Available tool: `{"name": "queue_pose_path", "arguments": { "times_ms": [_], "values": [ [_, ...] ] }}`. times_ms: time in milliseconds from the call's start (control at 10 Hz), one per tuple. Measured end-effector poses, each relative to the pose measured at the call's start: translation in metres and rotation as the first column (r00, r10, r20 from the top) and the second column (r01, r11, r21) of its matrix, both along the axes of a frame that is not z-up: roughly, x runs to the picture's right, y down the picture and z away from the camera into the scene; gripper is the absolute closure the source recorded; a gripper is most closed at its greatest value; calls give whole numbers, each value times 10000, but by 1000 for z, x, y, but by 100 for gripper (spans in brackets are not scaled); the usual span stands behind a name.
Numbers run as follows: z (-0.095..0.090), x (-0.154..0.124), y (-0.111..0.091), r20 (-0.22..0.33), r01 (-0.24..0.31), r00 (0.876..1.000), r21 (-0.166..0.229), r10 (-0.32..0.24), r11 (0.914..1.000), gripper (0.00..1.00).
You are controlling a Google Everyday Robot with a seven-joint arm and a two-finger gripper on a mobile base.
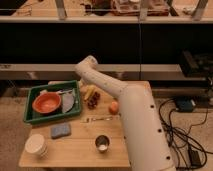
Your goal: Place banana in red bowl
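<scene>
- Wooden table [75, 150]: nearest the camera, a white cup [36, 145] stands at its 7 o'clock corner and a steel cup [102, 143] at 6 o'clock.
- A blue sponge [60, 130] and a fork [97, 119] lie one row further in.
- An orange [114, 107] sits just beside the white arm [140, 125], which fills the table's 3 o'clock side.
- The red bowl [47, 102] rests in a green tray [35, 119] at the table's 9 o'clock, with nothing in it.
- The banana [89, 90] lies on the table just outside the tray, at 3 o'clock from the bowl.
- The gripper [92, 98] is coming down above the banana, near the table's 12 o'clock. I cannot tell whether it is spread, closed or holding the fruit.
- The banana looks light, soft-skinned and easy to bruise. A gentle hold across its middle, square to its length, seems best, since the curved ends would likely slip.
</scene>
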State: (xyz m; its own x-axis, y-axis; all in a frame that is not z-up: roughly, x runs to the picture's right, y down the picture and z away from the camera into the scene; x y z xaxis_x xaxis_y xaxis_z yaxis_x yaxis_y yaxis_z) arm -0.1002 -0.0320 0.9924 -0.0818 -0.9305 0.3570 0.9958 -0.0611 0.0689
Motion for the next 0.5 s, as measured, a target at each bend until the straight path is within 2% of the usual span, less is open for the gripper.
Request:
{"name": "queue_pose_path", "arguments": {
  "times_ms": [200, 300, 500],
  "values": [
    [13, -4, 6, -136, 93, 9999, -208, -95, 9997, 22],
    [16, -4, 8, -152, 70, 9999, -327, -75, 9994, 27],
    [22, -7, 14, -155, 52, 9999, -632, -62, 9980, 48]
  ]
}}
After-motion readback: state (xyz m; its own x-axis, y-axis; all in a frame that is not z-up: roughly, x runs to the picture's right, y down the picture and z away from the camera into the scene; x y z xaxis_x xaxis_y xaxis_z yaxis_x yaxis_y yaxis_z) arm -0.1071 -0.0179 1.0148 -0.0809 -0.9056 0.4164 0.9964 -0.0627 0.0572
